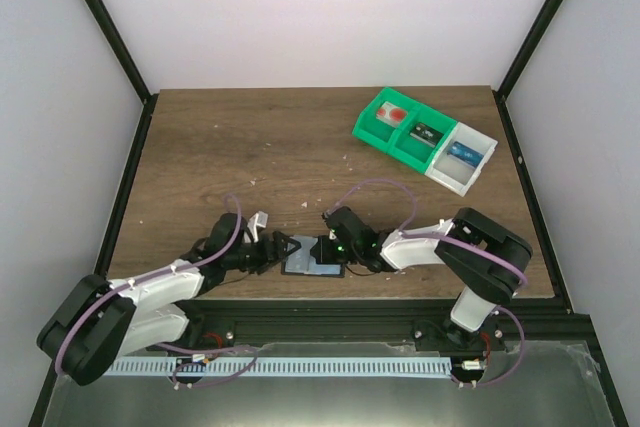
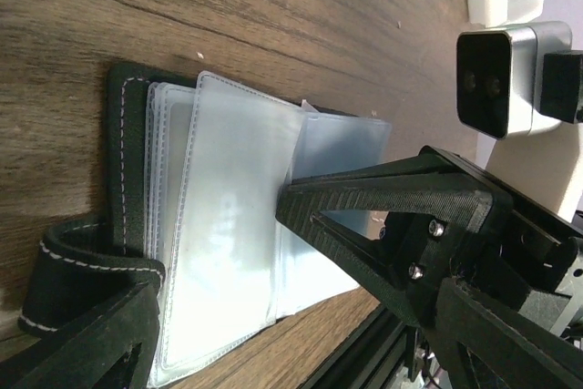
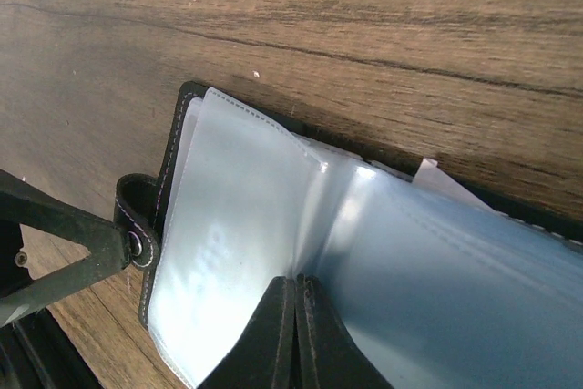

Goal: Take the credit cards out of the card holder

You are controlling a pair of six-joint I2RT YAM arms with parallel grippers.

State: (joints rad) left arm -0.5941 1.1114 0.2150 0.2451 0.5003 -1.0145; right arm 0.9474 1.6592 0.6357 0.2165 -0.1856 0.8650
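The card holder (image 1: pixel 312 265) lies open near the table's front edge, between my two grippers. It is black with white stitching and holds several clear blue-grey plastic sleeves (image 2: pixel 228 225), fanned out. Its strap tab (image 2: pixel 86 266) curls up at the left side. My left gripper (image 2: pixel 219 252) is open and straddles the sleeves, with one finger (image 2: pixel 383 193) over them and the other beside the tab. My right gripper (image 3: pixel 296 316) is shut, its tips pinching a raised fold of the sleeves (image 3: pixel 355 216). I see no loose card.
A green tray (image 1: pixel 400 125) joined to a white tray (image 1: pixel 465 159), each holding small items, stands at the back right. The table's front edge and a black rail (image 1: pixel 330 307) run just in front of the holder. The right wrist camera (image 2: pixel 496 79) hangs above the holder.
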